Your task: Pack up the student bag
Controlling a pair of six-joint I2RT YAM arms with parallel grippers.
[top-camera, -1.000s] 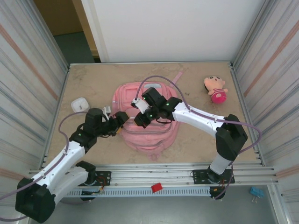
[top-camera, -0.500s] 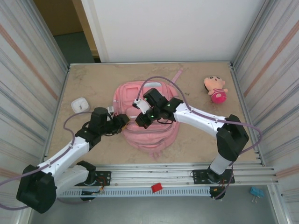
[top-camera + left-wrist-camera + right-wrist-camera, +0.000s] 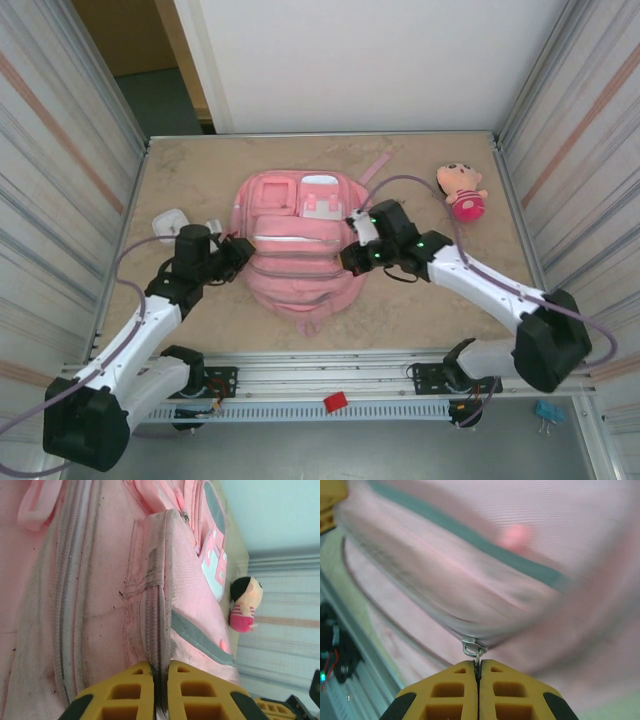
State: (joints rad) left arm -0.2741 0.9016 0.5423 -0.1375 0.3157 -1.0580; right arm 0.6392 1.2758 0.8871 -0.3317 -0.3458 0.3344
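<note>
The right gripper (image 3: 478,670) is clenched on the metal zip pull (image 3: 471,647) of the student bag (image 3: 295,255); the left gripper (image 3: 160,671) pinches its seam (image 3: 159,625) (fingers (image 3: 132,690) pressed together). The bag lies flat at centre frame, a doll (image 3: 460,190) at upper right.

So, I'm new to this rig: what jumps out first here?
The big pink student bag lies flat mid-table, with the left gripper pinching its left edge and the right gripper shut on a zipper pull at its right side. A small doll lies near the far right corner.
</note>
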